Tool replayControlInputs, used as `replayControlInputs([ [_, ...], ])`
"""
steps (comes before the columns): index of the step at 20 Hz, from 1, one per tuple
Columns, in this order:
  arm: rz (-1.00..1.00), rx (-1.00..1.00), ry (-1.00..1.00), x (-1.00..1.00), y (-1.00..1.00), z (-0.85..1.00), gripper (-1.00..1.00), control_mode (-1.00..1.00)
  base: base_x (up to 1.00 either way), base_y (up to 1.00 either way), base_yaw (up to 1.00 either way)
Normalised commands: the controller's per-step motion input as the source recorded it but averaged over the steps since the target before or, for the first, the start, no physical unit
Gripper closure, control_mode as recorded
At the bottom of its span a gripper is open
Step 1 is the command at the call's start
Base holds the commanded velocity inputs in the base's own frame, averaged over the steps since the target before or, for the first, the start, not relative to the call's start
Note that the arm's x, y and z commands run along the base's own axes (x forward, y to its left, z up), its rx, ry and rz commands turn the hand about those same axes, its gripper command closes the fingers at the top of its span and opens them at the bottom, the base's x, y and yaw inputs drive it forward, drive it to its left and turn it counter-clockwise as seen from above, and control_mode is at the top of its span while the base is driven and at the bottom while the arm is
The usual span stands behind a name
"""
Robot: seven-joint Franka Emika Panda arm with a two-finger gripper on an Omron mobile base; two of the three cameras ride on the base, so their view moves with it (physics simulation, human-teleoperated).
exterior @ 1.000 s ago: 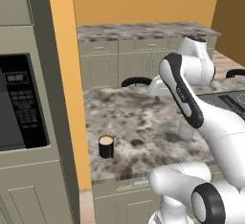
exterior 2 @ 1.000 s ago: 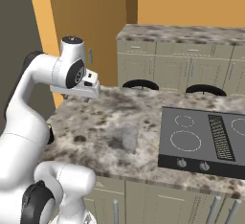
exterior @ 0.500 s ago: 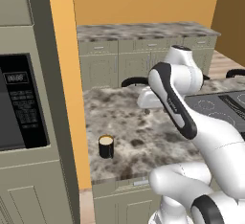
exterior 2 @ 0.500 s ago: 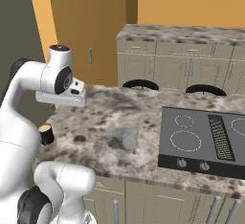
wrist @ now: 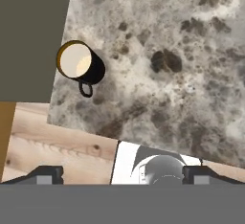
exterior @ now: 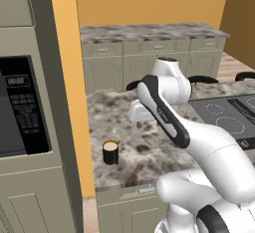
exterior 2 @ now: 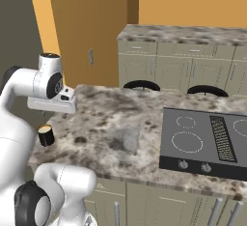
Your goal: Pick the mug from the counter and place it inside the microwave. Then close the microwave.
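Black with a tan top, the mug (exterior: 110, 152) stands upright on the counter (exterior 2: 96, 123), near its front corner on the side of the microwave (exterior: 20, 110). I keep the gripper (wrist: 122, 175) spread wide and empty, above the counter and well apart from the mug. To do this reach well, I think I must bring the hand over the mug and turn it so the fingers (wrist: 45, 174) clear the small handle. Only the finger tips are visible. The microwave door and inside are cut off, so I cannot judge them.
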Motion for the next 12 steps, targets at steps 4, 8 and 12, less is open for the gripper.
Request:
replayControlInputs([
  [4, 0.0, -0.01, 0.0, 0.0, 0.49, -0.5, -1.0, -1.0, 0.0, 0.0, 0.0],
  [8, 0.0, 0.04, -0.09, 0.0, 0.36, -0.3, -1.0, -1.0, 0.0, 0.0, 0.0],
  [12, 0.0, 0.08, -0.13, 0.09, 0.22, -0.21, -1.0, -1.0, 0.0, 0.0, 0.0],
])
